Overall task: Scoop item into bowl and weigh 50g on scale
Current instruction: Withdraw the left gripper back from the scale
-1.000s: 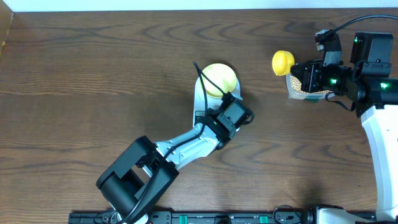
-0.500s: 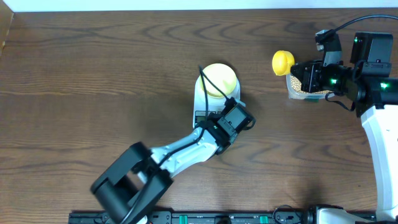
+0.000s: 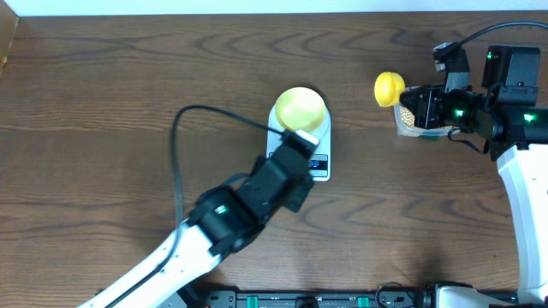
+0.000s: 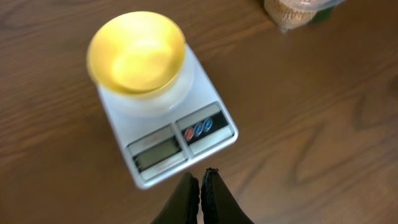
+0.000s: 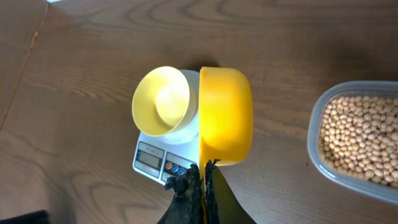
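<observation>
The pale yellow bowl [image 3: 300, 109] sits empty on the white scale [image 3: 313, 147] at the table's middle; both show in the left wrist view, bowl [image 4: 137, 53] and scale [image 4: 180, 138], and in the right wrist view, bowl [image 5: 161, 101] and scale [image 5: 155, 158]. My left gripper [image 4: 202, 179] is shut and empty, just in front of the scale's button end. My right gripper [image 5: 203, 171] is shut on the handle of a bright yellow scoop [image 5: 226, 116], held in the air at the right [image 3: 389, 86]. The beans [image 5: 360, 140] fill a clear tub [image 3: 414, 122] under that arm.
The left arm [image 3: 231, 214] reaches in from the bottom left, with a black cable [image 3: 184, 145] looping over the table. The right arm's body [image 3: 505, 103] stands at the right edge. A light strip runs along the table's far edge.
My left gripper has risen up off the scale and the arm has swung round. The bowl now shows uncovered, the scale only in part. The right arm has not moved.
</observation>
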Controlling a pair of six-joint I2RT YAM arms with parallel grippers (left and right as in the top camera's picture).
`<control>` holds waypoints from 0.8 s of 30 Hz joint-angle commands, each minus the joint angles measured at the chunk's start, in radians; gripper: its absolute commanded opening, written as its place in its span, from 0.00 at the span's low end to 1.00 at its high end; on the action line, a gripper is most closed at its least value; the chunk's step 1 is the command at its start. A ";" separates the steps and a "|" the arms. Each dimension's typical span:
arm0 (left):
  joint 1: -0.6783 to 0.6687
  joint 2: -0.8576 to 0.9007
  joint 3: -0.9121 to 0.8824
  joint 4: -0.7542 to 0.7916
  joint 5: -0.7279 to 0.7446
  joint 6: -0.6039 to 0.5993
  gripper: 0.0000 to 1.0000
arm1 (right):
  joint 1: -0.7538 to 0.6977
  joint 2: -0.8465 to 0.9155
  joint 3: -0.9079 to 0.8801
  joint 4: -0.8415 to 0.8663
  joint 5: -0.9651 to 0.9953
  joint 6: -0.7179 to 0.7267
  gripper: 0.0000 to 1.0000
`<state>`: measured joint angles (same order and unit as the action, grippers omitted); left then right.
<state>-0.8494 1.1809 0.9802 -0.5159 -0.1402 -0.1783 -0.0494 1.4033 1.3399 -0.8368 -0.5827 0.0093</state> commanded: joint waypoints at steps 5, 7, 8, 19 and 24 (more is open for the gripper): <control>0.092 -0.158 -0.001 -0.097 -0.077 0.055 0.08 | -0.003 -0.003 0.006 -0.010 -0.027 -0.018 0.01; 0.105 -0.166 -0.001 -0.120 -0.080 0.055 0.16 | -0.003 -0.003 0.006 -0.019 -0.026 -0.019 0.01; 0.113 -0.166 -0.001 -0.133 -0.083 0.056 0.17 | -0.003 -0.003 0.006 -0.023 -0.026 -0.027 0.01; 0.327 -0.165 -0.001 -0.177 0.114 0.279 0.35 | -0.003 -0.003 0.006 -0.023 -0.022 -0.034 0.01; 0.481 -0.165 -0.001 -0.180 0.377 0.411 0.35 | -0.003 -0.003 0.006 -0.020 -0.022 -0.034 0.01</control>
<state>-0.4522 1.0191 0.9802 -0.6964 0.0238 0.0910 -0.0494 1.4033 1.3399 -0.8597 -0.5911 -0.0090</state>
